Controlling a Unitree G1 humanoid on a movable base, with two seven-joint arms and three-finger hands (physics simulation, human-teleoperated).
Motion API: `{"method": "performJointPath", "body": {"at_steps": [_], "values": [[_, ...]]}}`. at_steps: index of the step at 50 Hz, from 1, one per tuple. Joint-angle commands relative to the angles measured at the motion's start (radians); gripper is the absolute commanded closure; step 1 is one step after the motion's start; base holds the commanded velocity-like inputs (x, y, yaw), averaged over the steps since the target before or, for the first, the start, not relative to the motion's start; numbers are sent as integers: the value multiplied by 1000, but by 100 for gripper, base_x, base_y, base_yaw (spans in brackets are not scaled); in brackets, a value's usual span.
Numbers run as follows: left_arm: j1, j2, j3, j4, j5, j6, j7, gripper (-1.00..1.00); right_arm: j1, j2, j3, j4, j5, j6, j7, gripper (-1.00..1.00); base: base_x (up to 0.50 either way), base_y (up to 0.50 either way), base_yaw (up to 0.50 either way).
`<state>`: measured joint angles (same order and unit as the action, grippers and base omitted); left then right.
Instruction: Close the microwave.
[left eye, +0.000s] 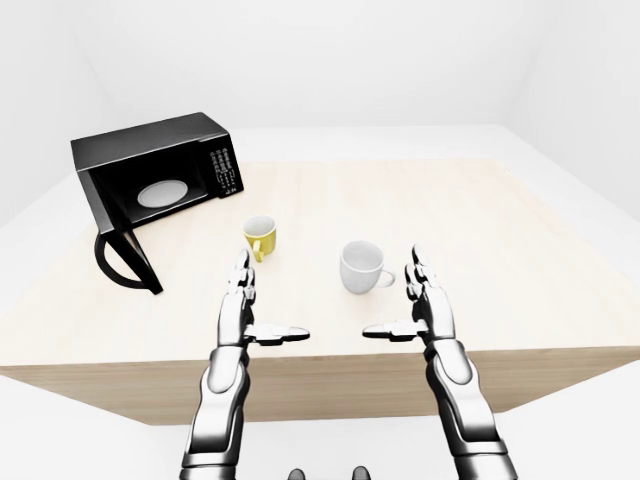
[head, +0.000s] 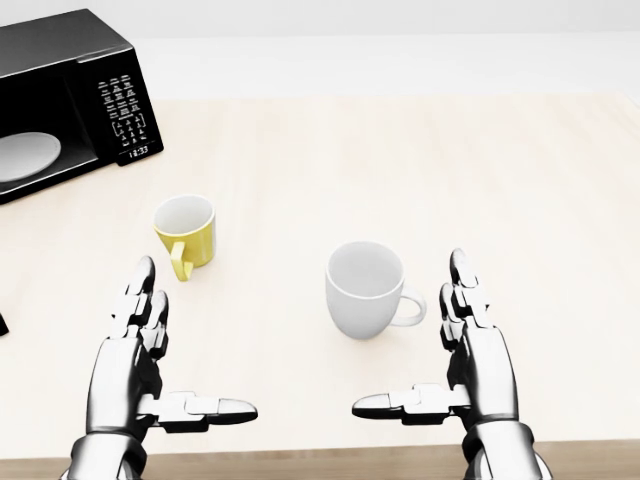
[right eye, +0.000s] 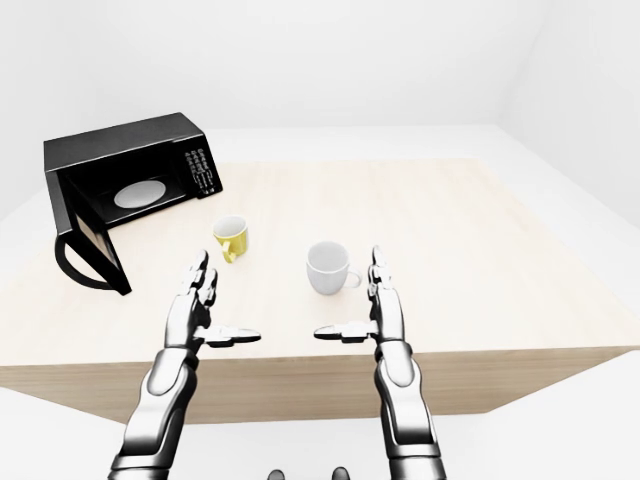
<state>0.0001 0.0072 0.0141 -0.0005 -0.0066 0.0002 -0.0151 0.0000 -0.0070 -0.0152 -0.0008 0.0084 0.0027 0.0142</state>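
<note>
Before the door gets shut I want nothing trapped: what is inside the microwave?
Inside the microwave, only the pale round turntable shows on the cavity floor, nothing on it. The open door swings out at left. The cavity's left side is dark and hard to see.

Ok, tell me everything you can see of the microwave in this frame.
The microwave is a glossy black box standing on the light wooden table, at the upper left of the left-eye view, angled to the table edge. Its door is swung wide open on the left side, with a curved black handle. Inside, a pale round turntable plate shows. A control panel with white buttons and a small display sits right of the opening. Neither hand touches it; the yellow mug stands apart.
</note>
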Motion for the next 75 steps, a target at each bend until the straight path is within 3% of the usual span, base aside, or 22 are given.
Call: {"method": "performJointPath", "body": {"at_steps": [1,20,33,38,43,48,52,54,64,75], "values": [[1,12,22,-2,-9,1,-24,-100,1,-11,-23,-1,12,5,21,-100,0,0,0],[3,10,19,-6,-6,1,-23,-100,0,-10,-22,-2,12,10,19,-100,0,0,0],[24,10,16,-59,-6,22,-31,-100,12,-9,-19,-26,7,18,17,-100,0,0,0],[53,6,11,-122,-4,42,-36,-100,19,-7,-14,-38,0,23,14,-100,0,0,0],[98,4,12,-220,-3,63,-37,-100,52,-4,-6,-118,-8,53,13,-100,0,0,0],[137,1,8,-292,4,71,-39,-100,72,-2,-3,-158,-14,61,15,-100,0,0,0],[143,0,9,-304,3,72,-42,-100,77,-2,-2,-169,-16,64,15,-100,0,0,0],[163,-2,5,-317,4,57,-46,-100,94,-1,2,-210,-18,78,16,-100,0,0,0],[253,-6,5,-478,-21,87,-76,-100,190,5,28,-409,-32,85,21,-100,0,0,0],[315,-11,0,-573,-24,87,-91,-100,239,5,42,-501,-36,85,25,-100,0,0,0]]}}
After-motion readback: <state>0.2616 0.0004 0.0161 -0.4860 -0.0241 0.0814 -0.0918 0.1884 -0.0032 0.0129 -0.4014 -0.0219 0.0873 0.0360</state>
